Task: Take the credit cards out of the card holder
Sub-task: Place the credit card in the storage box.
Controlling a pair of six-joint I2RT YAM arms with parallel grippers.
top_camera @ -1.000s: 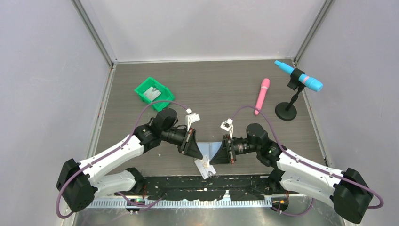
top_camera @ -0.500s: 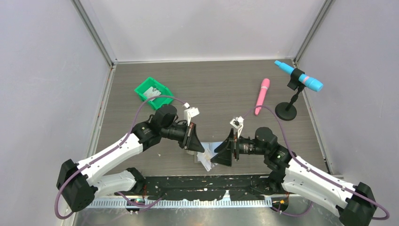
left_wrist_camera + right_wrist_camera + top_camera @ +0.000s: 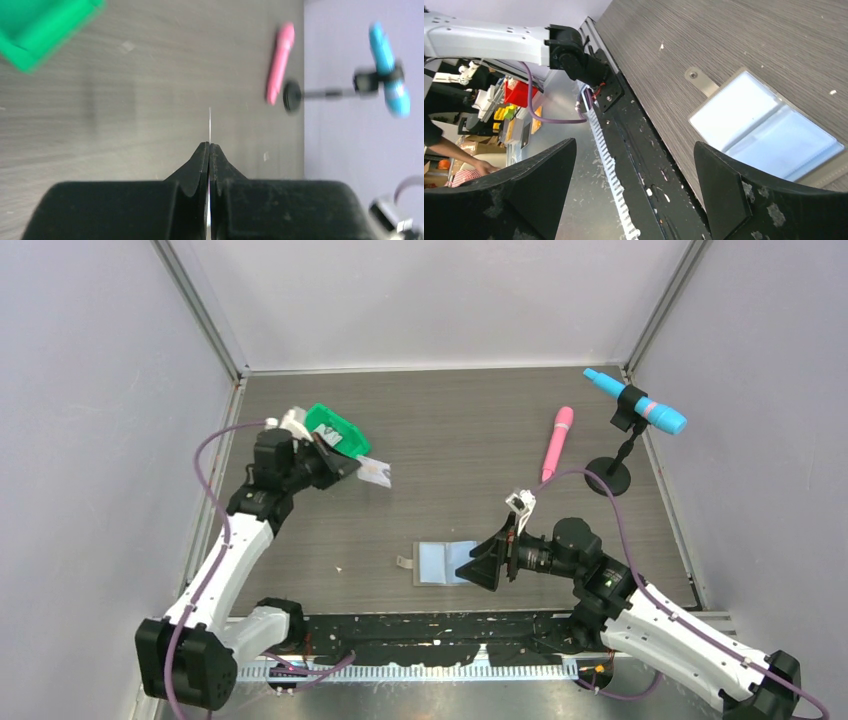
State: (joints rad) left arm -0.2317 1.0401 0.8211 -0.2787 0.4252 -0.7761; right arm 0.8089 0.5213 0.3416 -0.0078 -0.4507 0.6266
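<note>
1. Front edge: a black rail runs along the near side of the grey wood-grain desk, with the two arms' bases at either end.
2. Just past the rail, about midway across, the card holder lies opened flat on the desk. Its pale-blue panels face up and a small grey tab sticks out from its left edge. The right wrist view shows the same open panels and tab on the wood grain.
3. The right fingers are spread wide and hold nothing. They hang well above the holder's right edge and do not touch it. In the right wrist view the holder shows beyond the right-hand one of the two black fingers.
4. Farther back on the left, the left fingers are pinched tight on a credit card. The card juts out to the right, clear of the desk. In the left wrist view the fingers meet on the card, seen edge-on as a thin pale line.
5. Just left of that card stands a green bin, partly hidden by the left arm. Something pale shows inside, too small to identify.
6. Far right: a pink cylinder lies on the desk beside a black stand, which carries a tilted blue cylinder.
</note>
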